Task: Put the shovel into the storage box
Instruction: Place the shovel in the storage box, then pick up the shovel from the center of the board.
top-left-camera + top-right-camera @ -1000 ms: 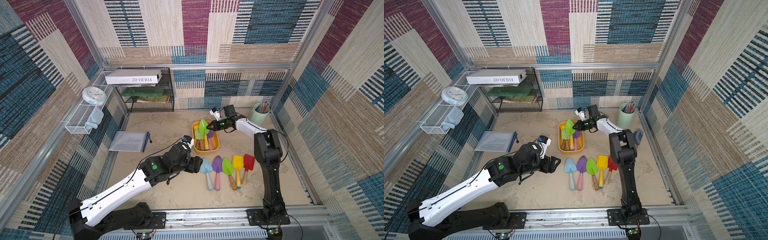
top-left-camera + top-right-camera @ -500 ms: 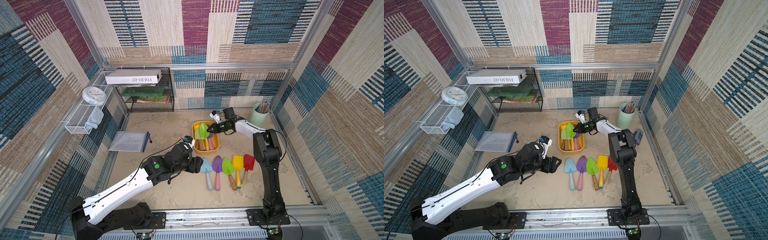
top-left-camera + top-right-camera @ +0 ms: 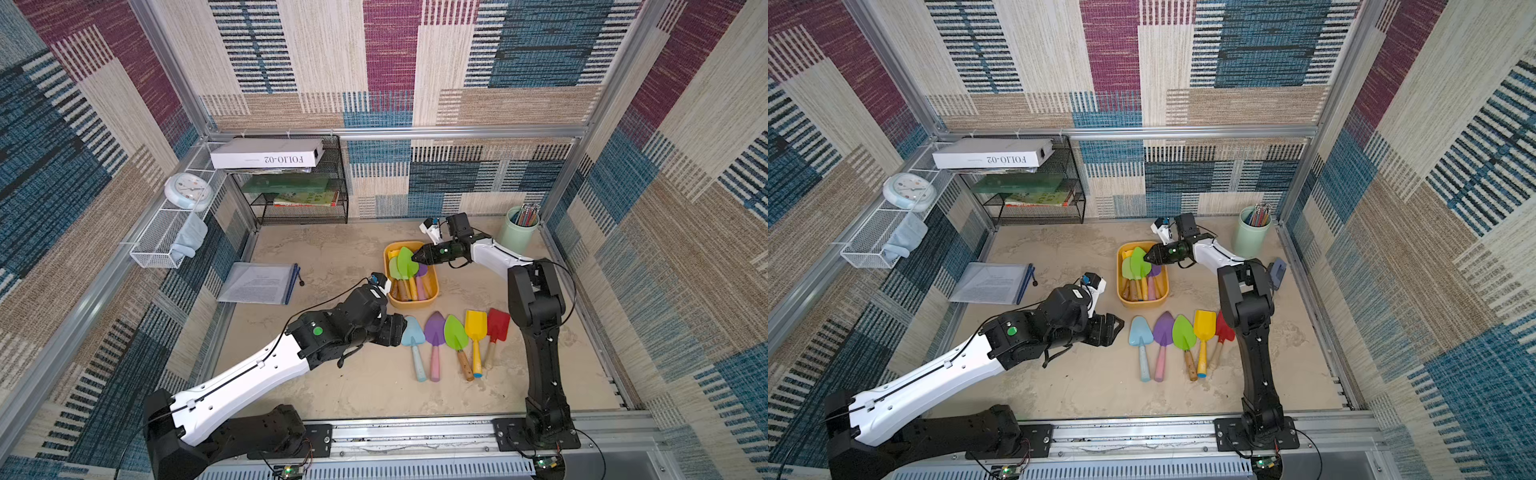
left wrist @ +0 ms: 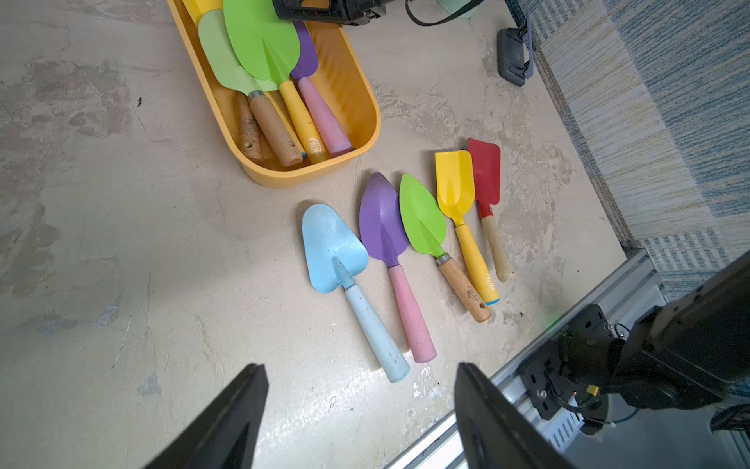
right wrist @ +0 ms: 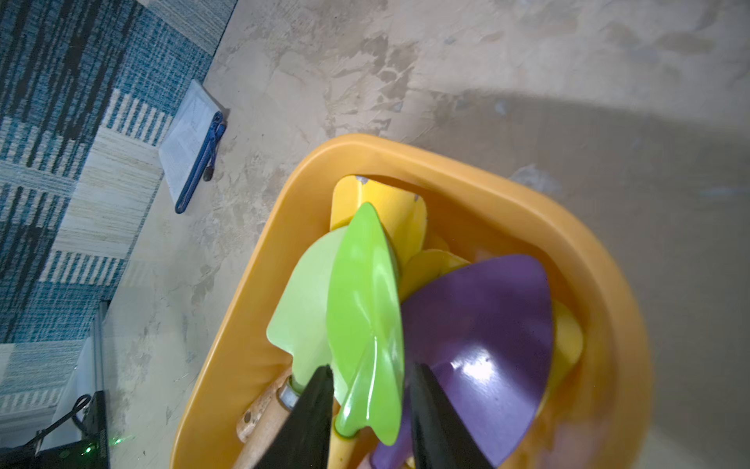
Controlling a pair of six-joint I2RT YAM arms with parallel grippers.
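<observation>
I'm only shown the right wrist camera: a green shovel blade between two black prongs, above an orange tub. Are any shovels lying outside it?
Observer: Yes, five lie in a row on the table, on the robot's side of the storage box: light blue shovel, purple shovel, green shovel, yellow shovel, red shovel.
Operator: And the other arm?
Observer: The left gripper is open and empty, high above the table, clear of the light blue shovel.

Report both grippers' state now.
Left gripper: open, holding nothing.
Right gripper: open, jaws either side of the bright green shovel blade inside the yellow-orange plastic storage box.
</observation>
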